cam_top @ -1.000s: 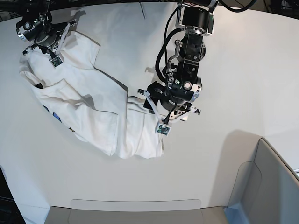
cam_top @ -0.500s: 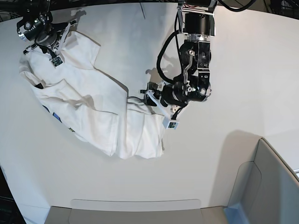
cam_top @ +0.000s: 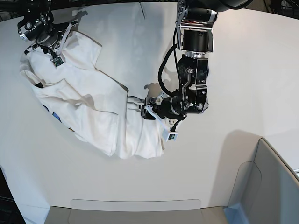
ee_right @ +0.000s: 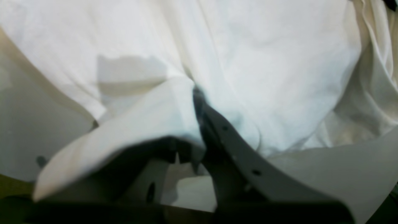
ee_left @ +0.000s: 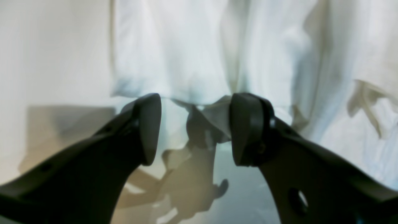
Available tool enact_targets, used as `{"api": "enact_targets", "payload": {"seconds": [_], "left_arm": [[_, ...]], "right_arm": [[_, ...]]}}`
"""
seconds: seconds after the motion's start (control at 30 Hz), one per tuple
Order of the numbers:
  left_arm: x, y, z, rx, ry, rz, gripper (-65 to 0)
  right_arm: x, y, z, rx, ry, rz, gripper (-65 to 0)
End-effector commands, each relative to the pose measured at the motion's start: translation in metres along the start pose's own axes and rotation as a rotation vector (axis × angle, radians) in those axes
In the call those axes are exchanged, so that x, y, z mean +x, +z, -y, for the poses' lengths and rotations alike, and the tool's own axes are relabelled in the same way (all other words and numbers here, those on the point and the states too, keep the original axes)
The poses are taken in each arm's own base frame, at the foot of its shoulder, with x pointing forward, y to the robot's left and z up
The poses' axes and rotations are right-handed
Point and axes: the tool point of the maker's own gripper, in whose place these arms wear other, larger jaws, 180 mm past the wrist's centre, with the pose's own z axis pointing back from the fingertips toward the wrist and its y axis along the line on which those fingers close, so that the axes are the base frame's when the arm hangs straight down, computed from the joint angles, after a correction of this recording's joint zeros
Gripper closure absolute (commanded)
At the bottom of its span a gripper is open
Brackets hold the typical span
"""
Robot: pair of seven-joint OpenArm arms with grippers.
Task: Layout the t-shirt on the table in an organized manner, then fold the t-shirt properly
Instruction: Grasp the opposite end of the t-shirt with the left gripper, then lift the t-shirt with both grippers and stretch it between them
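T-shirt (cam_top: 88, 107) remains bunched, unfolded; my right gripper (ee_right: 196, 102) pinches it, my left gripper (ee_left: 192, 127) is half open at its edge.

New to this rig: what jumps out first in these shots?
The t-shirt, white and bunched in a long diagonal across the table, from far left toward the middle. The right gripper is shut on its far-left end, cloth draped over the fingers. The left gripper, fingers half open and low, sits at the shirt's other edge.
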Motion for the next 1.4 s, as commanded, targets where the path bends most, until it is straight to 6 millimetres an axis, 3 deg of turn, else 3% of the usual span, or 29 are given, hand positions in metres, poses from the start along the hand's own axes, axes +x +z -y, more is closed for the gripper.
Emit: {"api": "enact_targets", "payload": {"seconds": [0.0, 0.13, 0.2, 0.37, 0.47, 0.63, 0.8, 1.03, 1.1, 1.2, 1.27, 1.37], "left_arm": [[0.010, 0.001, 0.009, -0.021, -0.002, 0.023, -36.0], [0.013, 0.002, 0.016, -0.062, 0.022, 0.044, -33.9], [0.013, 0.002, 0.017, -0.067, 0.025, 0.043, -27.9], [0.015, 0.002, 0.014, -0.059, 0.032, 0.049, -2.9], [0.032, 0.010, 0.009, -0.045, 0.014, 0.072, -0.6], [0.075, 0.059, -0.040, 0.038, 0.079, 0.200, -0.7], [0.106, 0.108, -0.092, 0.133, 0.127, 0.283, -0.8], [0.125, 0.179, -0.155, 0.312, 0.106, 0.404, -0.8], [0.132, 0.219, -0.179, 0.394, 0.099, 0.478, -0.8], [0.126, 0.258, -0.204, 0.484, 0.111, 0.534, -0.9], [0.125, 0.272, -0.210, 0.515, 0.105, 0.554, -1.0], [0.120, 0.269, -0.212, 0.526, 0.088, 0.532, -1.5]], "right_arm": [[0.004, 0.004, 0.007, -0.022, 0.006, 0.015, 0.0], [0.004, 0.004, 0.006, -0.021, 0.004, 0.016, 0.0], [0.004, 0.004, 0.006, -0.021, 0.004, 0.016, 0.0], [0.006, 0.005, 0.008, -0.025, 0.002, 0.021, 0.0], [0.009, 0.007, 0.019, -0.054, -0.017, 0.035, 0.0], [0.027, 0.016, 0.050, -0.131, -0.071, 0.095, 0.0], [0.047, 0.022, 0.064, -0.164, -0.079, 0.149, 0.0], [0.092, 0.037, 0.086, -0.215, -0.097, 0.270, 0.0], [0.107, 0.044, 0.096, -0.237, -0.106, 0.314, 0.0], [0.125, 0.061, 0.120, -0.292, -0.164, 0.390, 0.0], [0.136, 0.075, 0.138, -0.330, -0.228, 0.451, 0.0], [0.150, 0.083, 0.147, -0.340, -0.257, 0.497, 0.0]]}}
